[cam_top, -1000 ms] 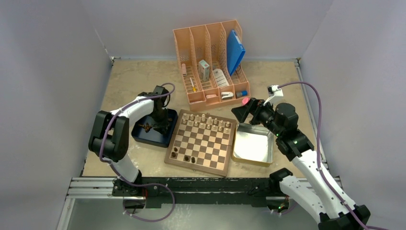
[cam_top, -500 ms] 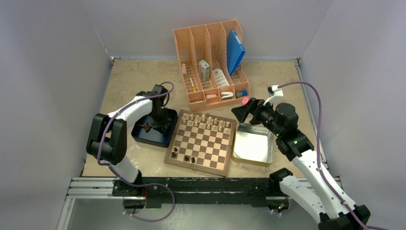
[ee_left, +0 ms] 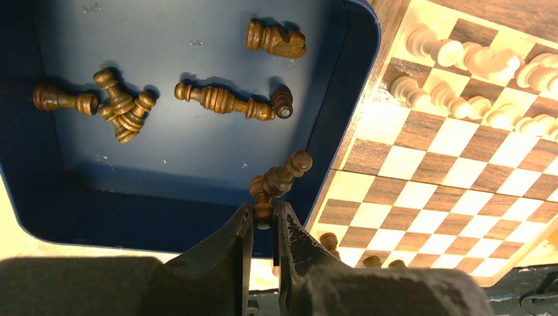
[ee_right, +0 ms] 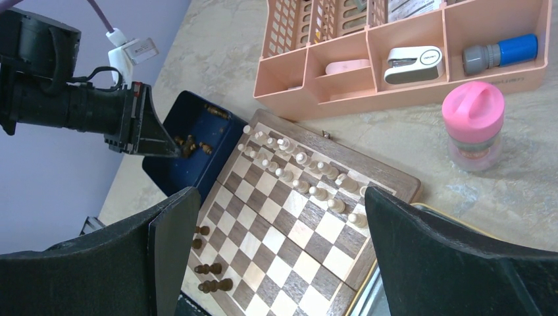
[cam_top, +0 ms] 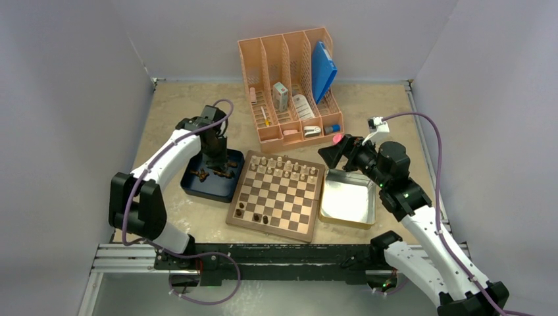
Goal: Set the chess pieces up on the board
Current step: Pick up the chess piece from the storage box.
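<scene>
Over the inside of the blue tray (ee_left: 164, 151), I had the left gripper (ee_left: 263, 218) clenched on the base of one dark chess piece (ee_left: 279, 179), which tilted toward the board (ee_left: 447, 191). More dark pieces (ee_left: 227, 102) lay on their sides in the tray. Pale pieces (ee_left: 460, 59) filled the board's far rows. My right gripper (cam_top: 329, 155) hung wide open, holding nothing, near the metal tin (cam_top: 349, 197).

No lettering can be made out in any view. The white device (ee_right: 412, 56) in the peach organizer (ee_right: 408, 95) bears a small dark mark on its side (too blurred to read).
</scene>
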